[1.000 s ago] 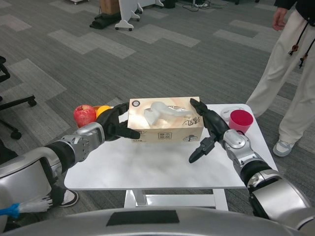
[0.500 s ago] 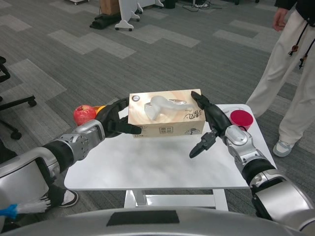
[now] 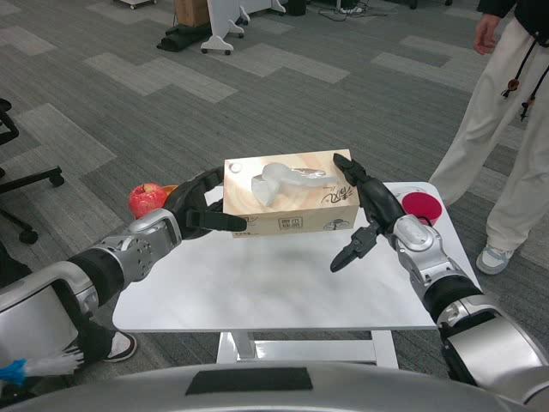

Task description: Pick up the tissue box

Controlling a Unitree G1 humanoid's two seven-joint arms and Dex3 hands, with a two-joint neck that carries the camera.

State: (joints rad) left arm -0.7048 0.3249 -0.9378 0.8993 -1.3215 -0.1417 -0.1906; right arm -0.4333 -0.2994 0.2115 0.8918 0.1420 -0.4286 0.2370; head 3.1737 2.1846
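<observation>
The tan tissue box (image 3: pixel 287 196), with a white tissue sticking out of its top, hangs in the air above the white table (image 3: pixel 274 287). My left hand (image 3: pixel 199 207) presses against its left end. Against the box's right end my right hand (image 3: pixel 369 215) presses, with a finger pointing down. The box is held level between the two hands, clear of the tabletop.
A red apple (image 3: pixel 147 199) and an orange (image 3: pixel 171 189) sit at the table's back left, behind my left hand. A red lidded cup (image 3: pixel 419 206) stands at the back right. A person (image 3: pixel 506 120) in light trousers stands right of the table. An office chair base (image 3: pixel 26 184) lies far left.
Both hands have raised the tissue box higher off the table; it was already in the air, slightly lower, a second ago.
</observation>
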